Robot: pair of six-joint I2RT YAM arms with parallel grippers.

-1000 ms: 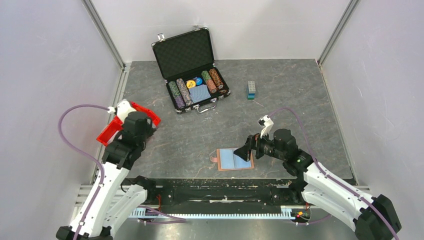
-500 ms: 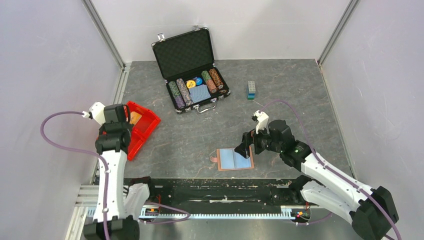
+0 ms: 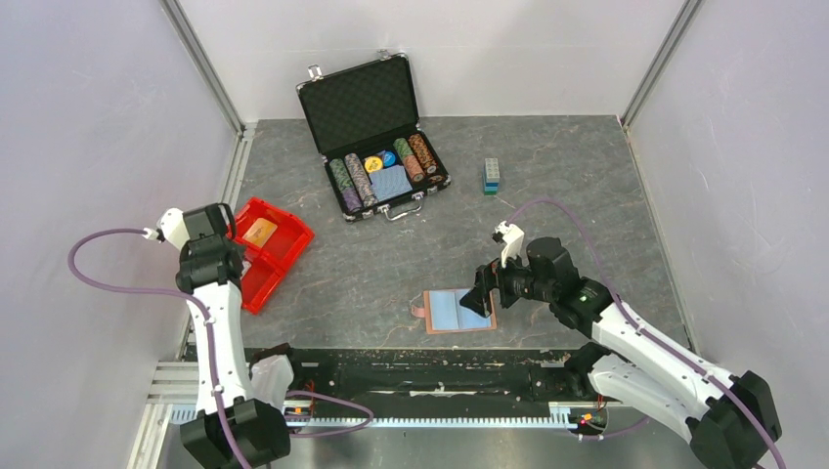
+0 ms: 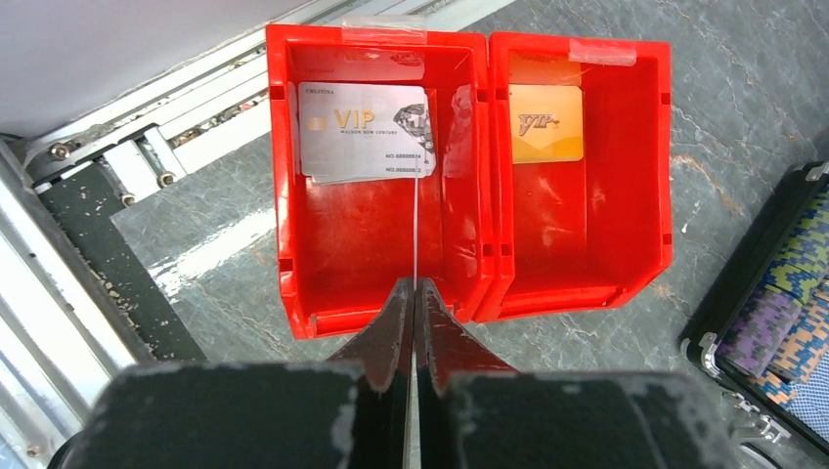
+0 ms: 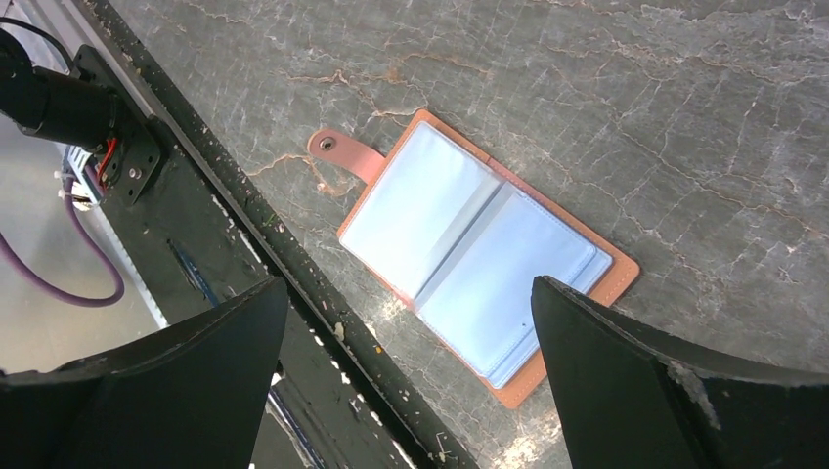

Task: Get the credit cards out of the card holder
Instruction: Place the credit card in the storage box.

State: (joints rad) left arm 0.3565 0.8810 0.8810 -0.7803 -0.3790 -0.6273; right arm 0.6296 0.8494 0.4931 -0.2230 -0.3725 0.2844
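Card holder (image 5: 479, 293): lies open at the near edge of the grey marbled table (image 3: 547, 195), centre.
Right gripper (image 3: 477, 295): fingers wide, hovering above it.
Left gripper (image 4: 414, 285): fingers pressed together over the red bin (image 4: 283, 195), which contains credit cards (image 4: 364, 132).
Risk: a coarse pinch may snag the lining and drag the card holder off the edge.
Room: white panels (image 3: 98, 117) enclose the table.

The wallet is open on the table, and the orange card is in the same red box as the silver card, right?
Not the same box. The orange card lies in one red bin, the silver VIP card in the neighbouring red bin; the left wrist view shows this. The card holder does lie open on the table.
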